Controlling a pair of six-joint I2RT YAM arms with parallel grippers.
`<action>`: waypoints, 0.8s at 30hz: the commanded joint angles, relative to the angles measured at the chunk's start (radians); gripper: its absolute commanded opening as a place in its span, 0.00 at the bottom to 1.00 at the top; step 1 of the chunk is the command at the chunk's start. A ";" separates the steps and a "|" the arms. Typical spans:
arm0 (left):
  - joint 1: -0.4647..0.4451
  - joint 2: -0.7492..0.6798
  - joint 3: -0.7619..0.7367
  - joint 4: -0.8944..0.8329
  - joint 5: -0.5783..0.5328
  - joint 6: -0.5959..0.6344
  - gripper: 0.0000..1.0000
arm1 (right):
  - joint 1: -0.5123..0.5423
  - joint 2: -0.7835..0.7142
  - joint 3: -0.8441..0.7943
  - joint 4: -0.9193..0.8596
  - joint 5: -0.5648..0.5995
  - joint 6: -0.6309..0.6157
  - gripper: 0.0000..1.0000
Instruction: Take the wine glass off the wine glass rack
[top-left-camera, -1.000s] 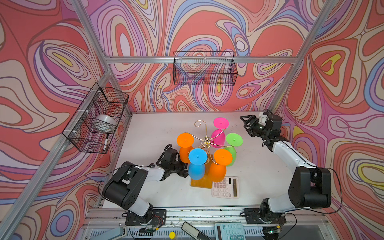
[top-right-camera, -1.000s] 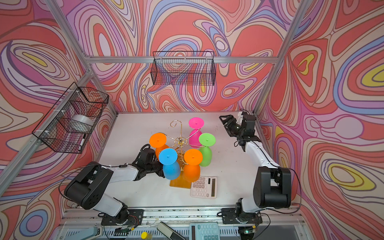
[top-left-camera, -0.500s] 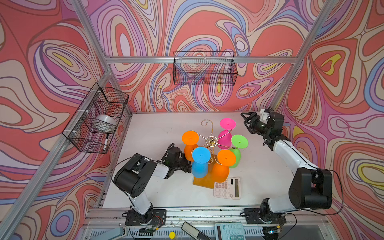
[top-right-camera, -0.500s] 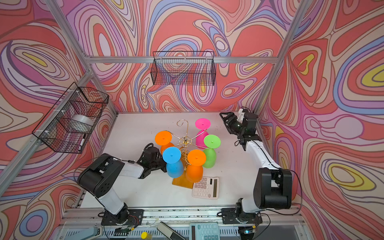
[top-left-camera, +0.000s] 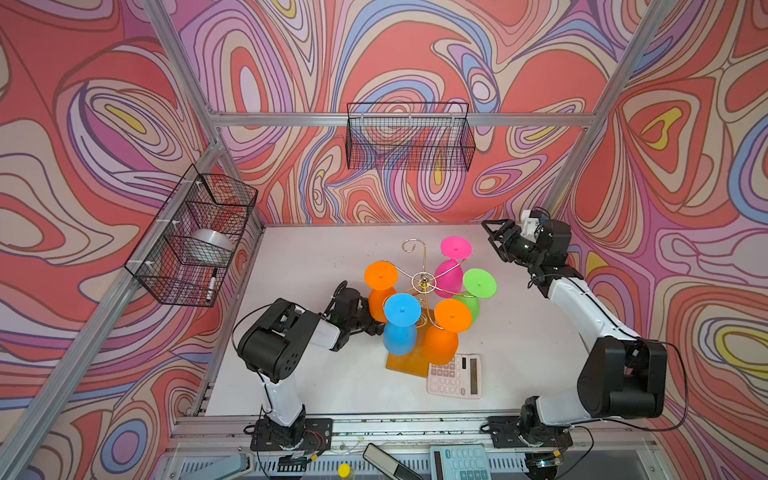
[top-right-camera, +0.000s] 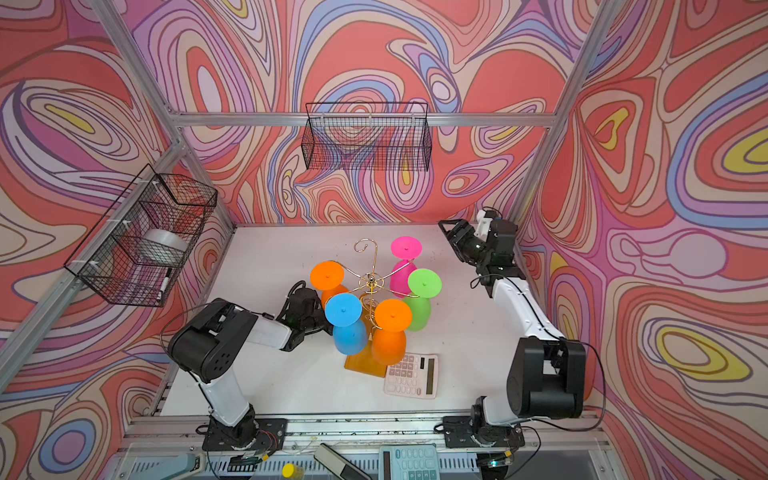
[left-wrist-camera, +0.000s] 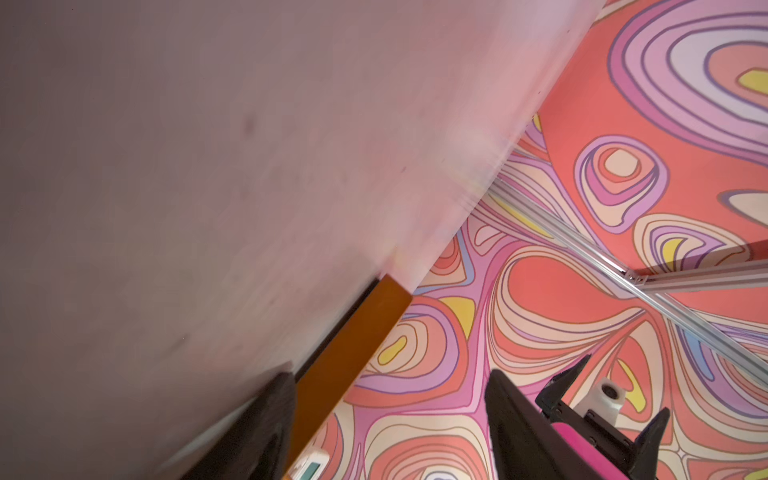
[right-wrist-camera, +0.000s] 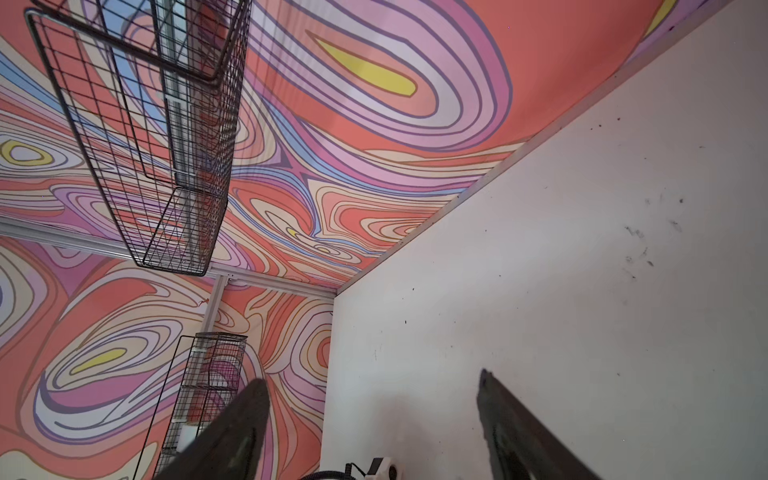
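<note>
left wrist view: the left gripper (left-wrist-camera: 390, 378) lies low over the table (left-wrist-camera: 166, 166) with its jaws well apart. the amber base edge of the wine glass rack (left-wrist-camera: 353, 345) runs just beside one finger (left-wrist-camera: 266, 424), and nothing looks clamped. in both top views the rack (top-left-camera: 423, 283) stands mid-frame, with five glasses (top-left-camera: 402, 309) hanging bowl-down from its gold arms. there the left gripper sits tucked beside the left-hand orange wine glass (top-left-camera: 376, 304). the right gripper (top-left-camera: 496, 240) hovers at the upper right, spread wide and empty, well apart from the rack.

the step looks like steadying the rack. i'd seat the fingers squarely on the base before any pull. then slide a glass foot outward along its wire arm rather than lifting straight up, since the light rack may tip.

no brand or lettering is legible, and the keys of the calculator (top-left-camera: 455, 376) just beside the base are too small to read.
</note>
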 joint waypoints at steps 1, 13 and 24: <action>0.059 -0.112 0.047 -0.206 0.008 0.189 0.72 | -0.004 -0.019 0.014 -0.008 -0.013 -0.030 0.83; 0.185 -0.376 -0.058 -0.534 -0.047 0.574 0.73 | -0.004 0.005 -0.027 0.060 -0.015 -0.059 0.83; 0.188 -0.684 -0.221 -0.732 -0.164 0.836 0.73 | -0.004 0.038 -0.079 0.176 -0.002 -0.068 0.82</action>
